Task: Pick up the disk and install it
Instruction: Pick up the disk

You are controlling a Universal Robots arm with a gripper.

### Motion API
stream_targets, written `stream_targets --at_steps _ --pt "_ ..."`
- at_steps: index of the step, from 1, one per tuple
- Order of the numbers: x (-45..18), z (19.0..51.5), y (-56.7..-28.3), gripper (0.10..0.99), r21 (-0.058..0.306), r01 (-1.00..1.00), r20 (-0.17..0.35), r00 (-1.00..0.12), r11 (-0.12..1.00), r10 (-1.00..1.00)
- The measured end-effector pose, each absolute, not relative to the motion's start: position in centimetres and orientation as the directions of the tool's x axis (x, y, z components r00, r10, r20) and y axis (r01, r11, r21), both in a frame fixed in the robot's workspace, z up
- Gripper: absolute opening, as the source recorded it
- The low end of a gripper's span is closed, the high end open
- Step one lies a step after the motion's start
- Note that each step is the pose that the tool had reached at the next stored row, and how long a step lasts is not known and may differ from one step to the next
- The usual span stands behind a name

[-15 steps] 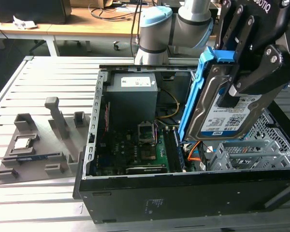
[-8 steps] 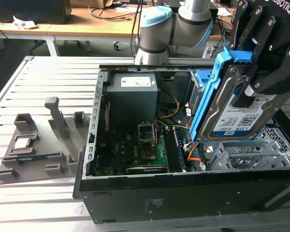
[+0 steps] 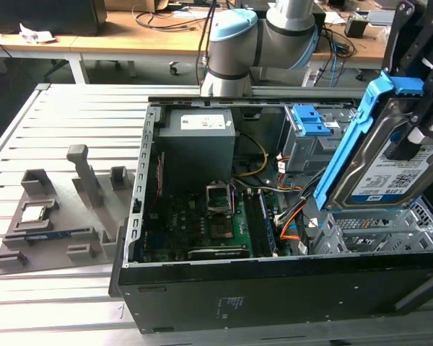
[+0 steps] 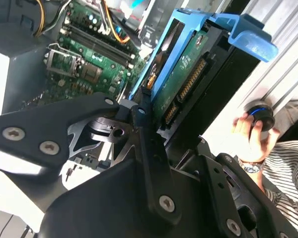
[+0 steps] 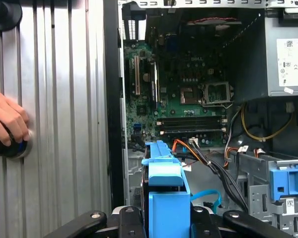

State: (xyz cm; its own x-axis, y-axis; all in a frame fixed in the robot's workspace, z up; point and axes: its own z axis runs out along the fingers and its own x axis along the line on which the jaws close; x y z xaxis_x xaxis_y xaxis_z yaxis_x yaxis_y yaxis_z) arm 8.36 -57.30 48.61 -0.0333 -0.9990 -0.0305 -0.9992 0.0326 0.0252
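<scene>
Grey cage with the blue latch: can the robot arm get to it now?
Probably yes: the case is open, the cage lies uncovered, and the end effector, holding the disk, hangs nearby.

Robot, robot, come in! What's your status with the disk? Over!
Gripper shut on the disk. Disk tilted, held above the open computer case, not seated. Cables beneath it.

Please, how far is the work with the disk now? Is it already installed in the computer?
Done: the disk is picked up. In hand: the gripper is shut on it and holds it tilted, by its blue frame, above the open computer case, at the exterior view's right. Left: the installing. The disk is not yet seated; it hangs over the metal drive bays.
</scene>
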Motion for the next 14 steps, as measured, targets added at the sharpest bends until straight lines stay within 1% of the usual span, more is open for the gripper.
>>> stream_targets --at_steps 3,14 --pt "9.0 48.4 -57.3 0.365 0.025 -0.999 -0.029 -0.033 0.033 -0.999" --pt "12.6 45.6 -57.3 0.365 0.025 -0.999 -0.016 -0.033 0.033 -0.999"
